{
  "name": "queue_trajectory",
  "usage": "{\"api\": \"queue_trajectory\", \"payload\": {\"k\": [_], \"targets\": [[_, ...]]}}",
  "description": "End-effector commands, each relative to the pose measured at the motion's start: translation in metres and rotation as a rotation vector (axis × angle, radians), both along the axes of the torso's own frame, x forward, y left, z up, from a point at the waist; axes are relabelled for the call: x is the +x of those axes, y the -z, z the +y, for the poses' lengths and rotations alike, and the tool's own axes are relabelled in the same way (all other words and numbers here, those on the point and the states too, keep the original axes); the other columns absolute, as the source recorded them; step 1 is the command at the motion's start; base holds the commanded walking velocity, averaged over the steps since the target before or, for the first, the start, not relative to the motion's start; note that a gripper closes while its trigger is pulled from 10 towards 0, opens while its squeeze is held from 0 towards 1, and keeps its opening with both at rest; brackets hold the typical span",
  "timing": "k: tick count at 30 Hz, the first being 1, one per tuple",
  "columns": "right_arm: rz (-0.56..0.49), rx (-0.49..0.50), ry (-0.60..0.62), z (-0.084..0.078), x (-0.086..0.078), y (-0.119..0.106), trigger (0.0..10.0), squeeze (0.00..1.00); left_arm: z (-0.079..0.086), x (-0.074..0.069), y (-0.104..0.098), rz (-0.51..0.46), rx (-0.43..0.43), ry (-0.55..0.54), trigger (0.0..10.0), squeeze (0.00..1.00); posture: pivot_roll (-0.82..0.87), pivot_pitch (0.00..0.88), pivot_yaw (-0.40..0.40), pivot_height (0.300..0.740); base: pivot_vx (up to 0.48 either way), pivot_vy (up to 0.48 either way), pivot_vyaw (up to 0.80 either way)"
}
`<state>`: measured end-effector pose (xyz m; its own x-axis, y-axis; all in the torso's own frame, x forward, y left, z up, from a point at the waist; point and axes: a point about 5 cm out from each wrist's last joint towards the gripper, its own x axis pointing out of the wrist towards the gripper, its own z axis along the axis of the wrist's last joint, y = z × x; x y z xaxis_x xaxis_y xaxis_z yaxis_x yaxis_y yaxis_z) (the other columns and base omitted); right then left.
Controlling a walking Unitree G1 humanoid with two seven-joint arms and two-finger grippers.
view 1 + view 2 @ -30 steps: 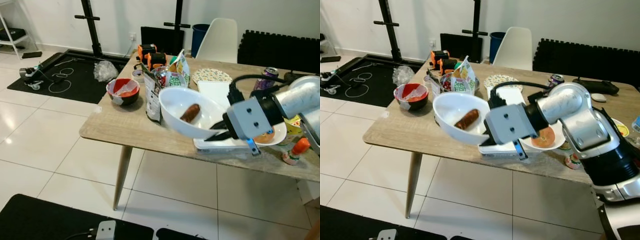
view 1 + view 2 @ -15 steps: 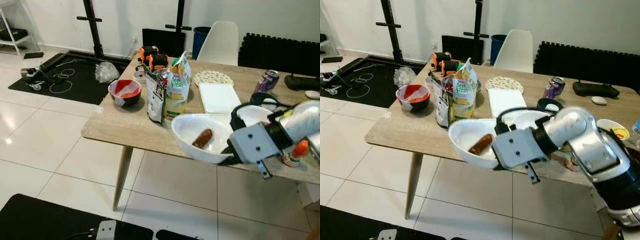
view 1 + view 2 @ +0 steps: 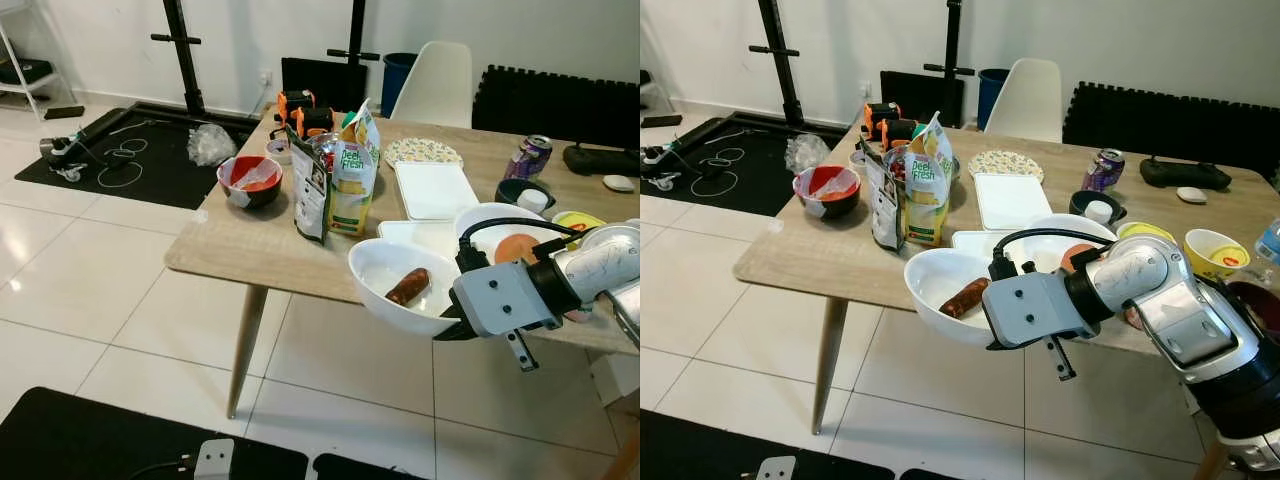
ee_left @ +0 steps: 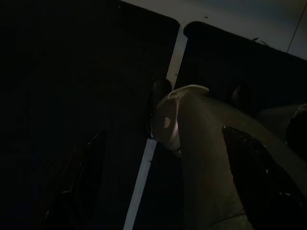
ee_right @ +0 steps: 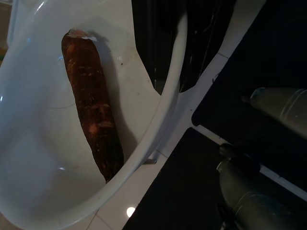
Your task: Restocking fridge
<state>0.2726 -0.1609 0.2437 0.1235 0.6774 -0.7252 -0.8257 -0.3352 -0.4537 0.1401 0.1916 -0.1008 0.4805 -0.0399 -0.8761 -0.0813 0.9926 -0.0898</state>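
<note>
- Right end effector point(image 3: 448, 325) grips the near rim of a white bowl point(image 3: 385, 300), fingers clamped on the rim.
- Bowl is carried in the air off the near edge of the wooden bench point(image 3: 250, 250), above the tiled floor point(image 3: 120, 310), slightly tilted.
- One brown root vegetable lies lengthwise inside the bowl, resting against its wall; the right wrist view shows it point(image 5: 93, 117) along the bowl's inner curve.
- On the bench behind: green-and-yellow food packet point(image 3: 352, 170) upright, red bowl point(image 3: 250, 180) to its left, white tray point(image 3: 435, 190), purple can point(image 3: 527, 157), a second white bowl holding an orange item point(image 3: 517, 247).
- Left wrist view very dark; left end effector's opening cannot be told.
</note>
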Motion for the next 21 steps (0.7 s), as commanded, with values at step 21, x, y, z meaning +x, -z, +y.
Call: {"api": "queue_trajectory", "payload": {"k": [21], "targets": [[-0.008, 0.029, 0.046, -0.0003, -0.0015, 0.0060, 10.0, 0.00, -0.0036, -0.0066, 0.0030, 0.030, -0.005, 0.003, 10.0, 0.00, -0.01, 0.013, -0.061, 0.740, -0.287, 0.000, 0.00]]}}
